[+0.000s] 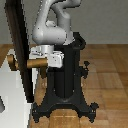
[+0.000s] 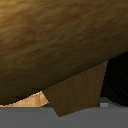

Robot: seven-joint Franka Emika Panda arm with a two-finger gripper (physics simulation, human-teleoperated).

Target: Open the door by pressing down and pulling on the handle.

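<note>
The handle [image 1: 35, 63] sits right at the gripper [image 1: 50, 60], between it and the door [image 1: 20, 40]. Gripper state can't be told; fingers hidden. Handle should be pressed down fully before any pull; contact kept near the bar's free end.

The door [image 1: 21, 47] runs off the exterior view's top edge, so its full height is unseen. The hand [image 1: 50, 59] sits against the handle [image 1: 34, 63], and its fingers are too small and blurred there to tell their spacing. In the wrist view the handle [image 2: 50, 45] fills the picture as a blur, cut by three edges.
</note>
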